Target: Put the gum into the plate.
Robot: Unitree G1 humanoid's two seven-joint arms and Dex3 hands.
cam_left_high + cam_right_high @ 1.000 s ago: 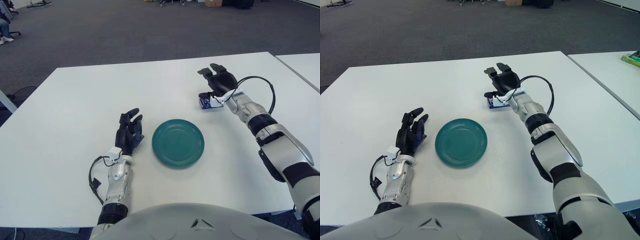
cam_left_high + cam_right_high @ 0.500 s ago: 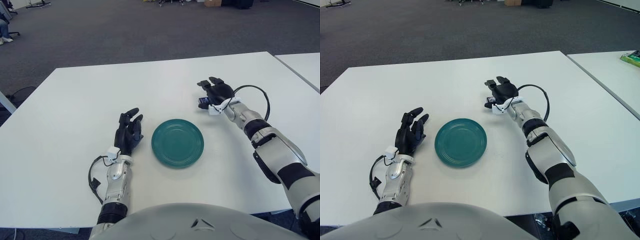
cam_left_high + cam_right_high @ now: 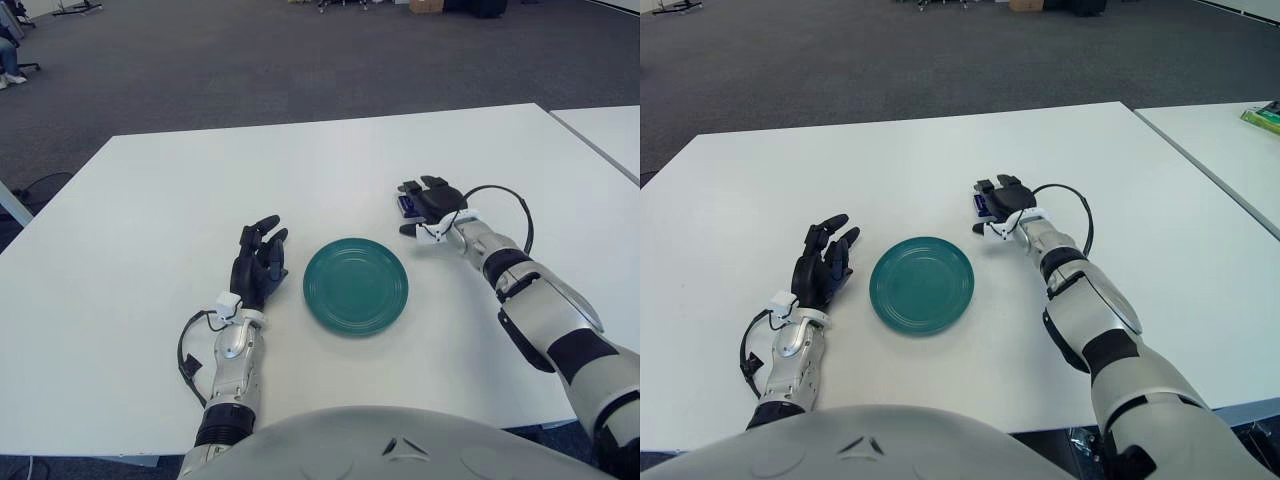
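A small blue pack of gum [image 3: 405, 206] lies on the white table [image 3: 150, 220], up and to the right of the round teal plate [image 3: 356, 285]. My right hand [image 3: 424, 207] sits low over the pack. Its fingers curl over the far side and its thumb closes in from the near side, so only the gum's left end shows [image 3: 982, 204]. The plate has nothing in it. My left hand [image 3: 258, 264] shows just left of the plate, with its fingers spread and holding nothing.
A second white table [image 3: 612, 132] stands to the right across a narrow gap, with a green object [image 3: 1262, 117] on it. Dark carpet lies beyond the table's far edge. My torso fills the bottom of the view.
My right hand has dropped from a raised, spread pose onto the gum. Its fingers have curled around the pack. The left hand and the plate have not moved.
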